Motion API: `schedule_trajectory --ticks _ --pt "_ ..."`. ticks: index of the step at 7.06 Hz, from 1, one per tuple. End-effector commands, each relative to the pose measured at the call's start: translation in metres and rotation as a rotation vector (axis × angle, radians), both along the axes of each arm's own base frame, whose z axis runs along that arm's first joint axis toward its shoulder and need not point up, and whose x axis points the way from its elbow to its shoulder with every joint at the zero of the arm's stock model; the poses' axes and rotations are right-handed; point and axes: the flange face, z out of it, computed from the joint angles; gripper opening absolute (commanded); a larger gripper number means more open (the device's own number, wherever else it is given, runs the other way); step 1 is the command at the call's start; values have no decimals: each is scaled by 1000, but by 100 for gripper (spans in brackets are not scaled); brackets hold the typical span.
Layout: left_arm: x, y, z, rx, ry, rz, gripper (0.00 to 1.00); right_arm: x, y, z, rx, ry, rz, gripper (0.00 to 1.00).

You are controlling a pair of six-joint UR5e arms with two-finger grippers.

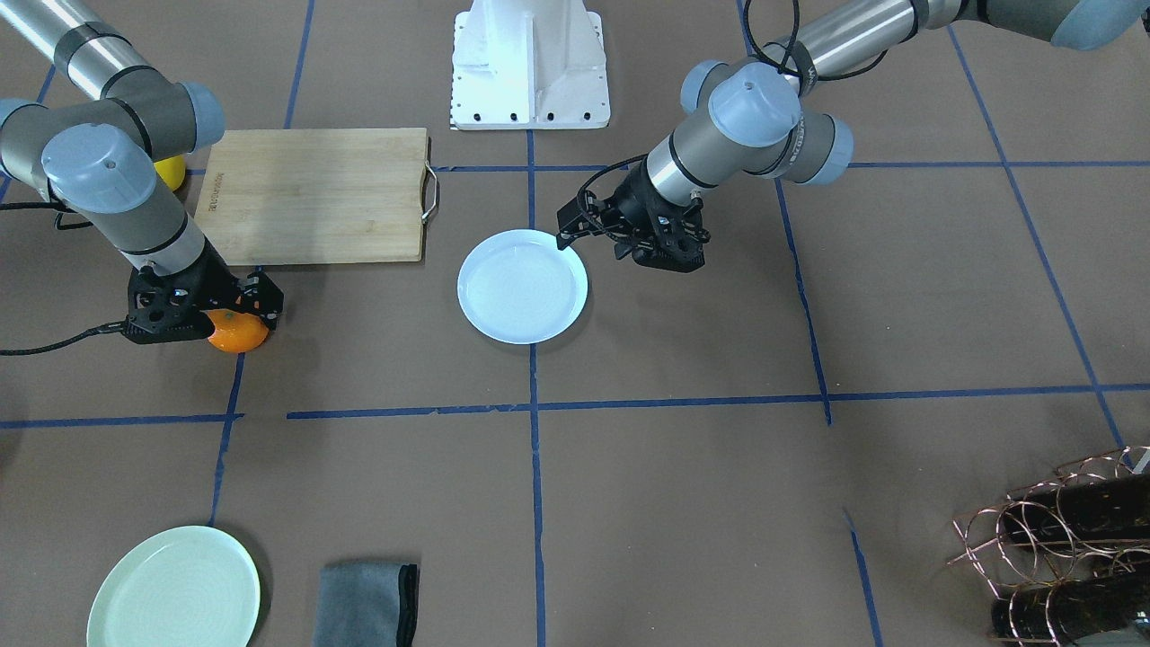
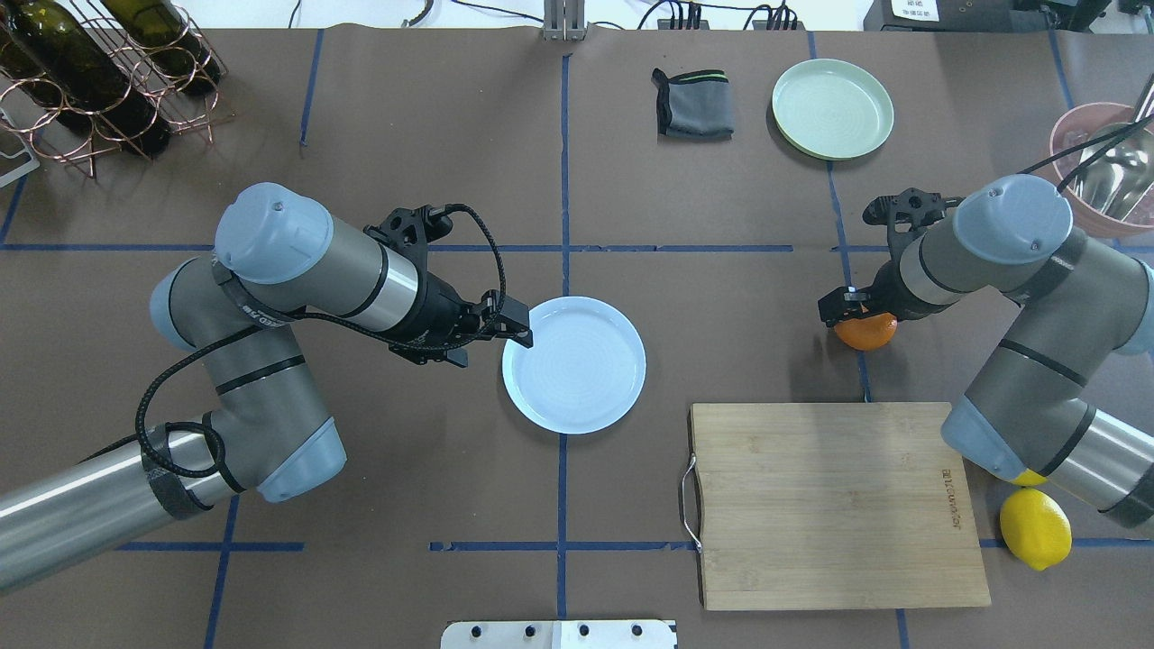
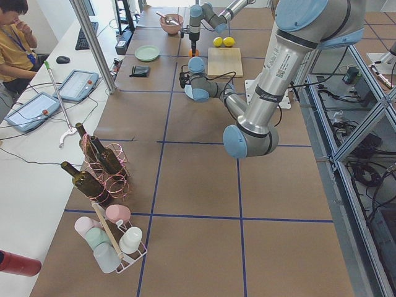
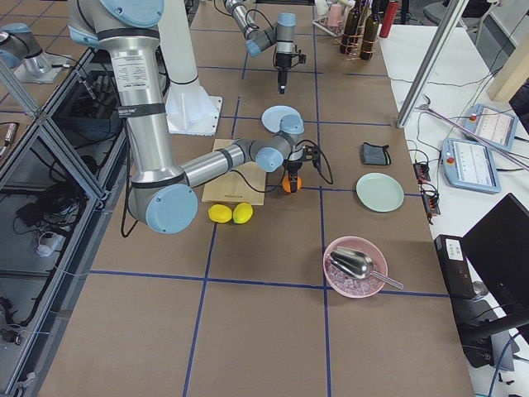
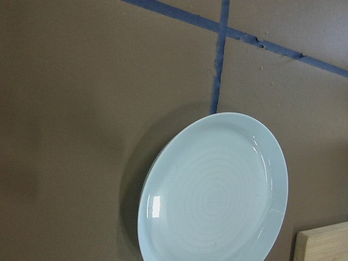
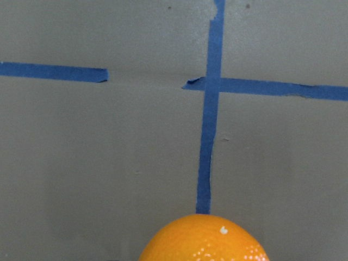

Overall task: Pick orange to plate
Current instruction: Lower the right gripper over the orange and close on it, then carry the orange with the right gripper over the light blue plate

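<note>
The orange (image 2: 867,333) lies on the brown table by a blue tape line, far to the right of the white plate (image 2: 574,364). My right gripper (image 2: 847,311) reaches down over the orange (image 1: 239,332), fingers at its sides and still open. The right wrist view shows only the orange's top (image 6: 204,239) at the bottom edge. My left gripper (image 2: 516,326) hovers at the plate's left rim (image 1: 522,286); I cannot tell the state of its fingers. The plate (image 5: 215,190) holds nothing.
A wooden cutting board (image 2: 834,500) lies near the robot, right of the plate, with a lemon (image 2: 1035,528) beside it. A mint-green plate (image 2: 832,108) and grey cloth (image 2: 694,104) sit at the far side. A pink bowl (image 2: 1095,162) is far right, a bottle rack (image 2: 90,81) far left.
</note>
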Motion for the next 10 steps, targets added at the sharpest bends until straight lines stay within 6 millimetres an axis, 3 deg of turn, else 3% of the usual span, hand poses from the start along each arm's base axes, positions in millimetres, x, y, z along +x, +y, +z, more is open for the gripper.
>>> schedule_trajectory --ticks 1,2,3,4,5,6,7,8,9,10 --pt "-3 1 -4 4 8 -1 99 -2 0 2 7 11 5 85" --pt "-3 1 -4 4 8 -1 99 -2 1 0 6 8 9 45" --pt "-3 1 -4 4 8 -1 99 -1 1 -8 16 -3 9 13" --pt "-4 2 -5 5 9 -1 99 2 4 -28 42 -33 8 0" --pt "-8 4 -12 14 22 -1 99 3 9 -77 82 -99 14 0" --pt "-9 5 -14 17 27 -1 99 -31 19 -124 22 -178 58 0" --pt "-12 5 -16 21 32 -5 99 -103 54 -172 -37 -233 94 0" --pt "-28 3 -31 40 61 -20 99 -154 68 -206 -20 -253 141 0" --pt "-52 12 -31 53 80 -29 99 -198 70 -225 -55 -256 161 0" --pt "-80 18 -32 67 101 -43 99 -217 68 -234 -49 -256 171 1"
